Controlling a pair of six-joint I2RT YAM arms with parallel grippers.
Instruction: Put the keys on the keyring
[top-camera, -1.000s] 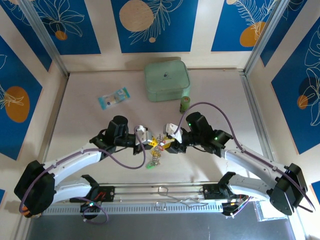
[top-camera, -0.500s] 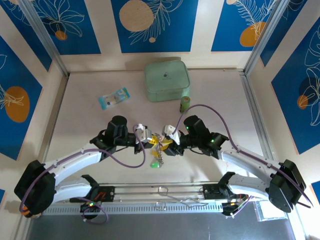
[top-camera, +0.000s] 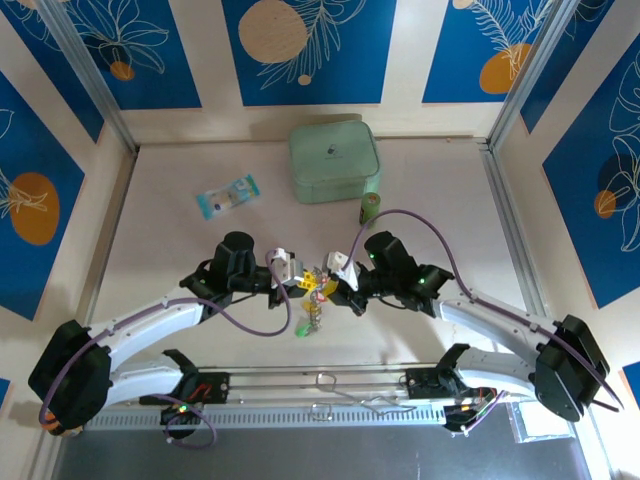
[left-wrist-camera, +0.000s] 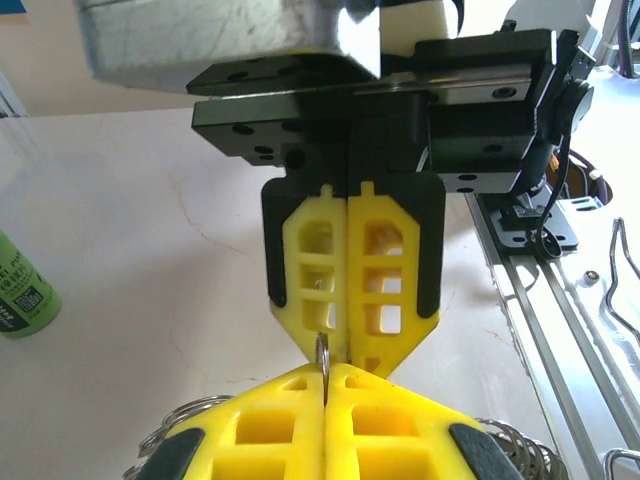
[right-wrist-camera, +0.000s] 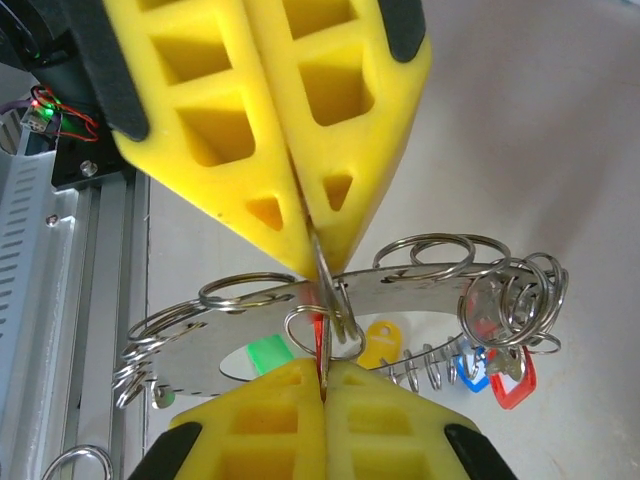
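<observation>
My two grippers meet tip to tip above the table's near middle. The left gripper (top-camera: 303, 284) (left-wrist-camera: 325, 385) is shut on a small split ring (left-wrist-camera: 322, 350) that hangs from the keyring (right-wrist-camera: 420, 288), a flat silvery band carrying several wire loops. From the other side, my right gripper (top-camera: 330, 288) (right-wrist-camera: 325, 372) is shut on that same small ring, and a thin red edge runs into its jaws beside it. Below the band dangle the keys: red (right-wrist-camera: 514, 386), blue (right-wrist-camera: 470, 366), yellow (right-wrist-camera: 381, 341) and green (right-wrist-camera: 268, 352). The bundle hangs under the fingertips (top-camera: 311, 312).
A mint-green square case (top-camera: 334, 162) sits at the back with a green bottle (top-camera: 370, 208) in front of its right corner. A small blue packet (top-camera: 227, 196) lies at the back left. A metal rail (top-camera: 320, 385) runs along the near edge.
The right gripper has moved down slightly beside the left gripper and closed from open to shut on the small ring. The hanging keys have swung slightly. The left gripper stayed shut.
</observation>
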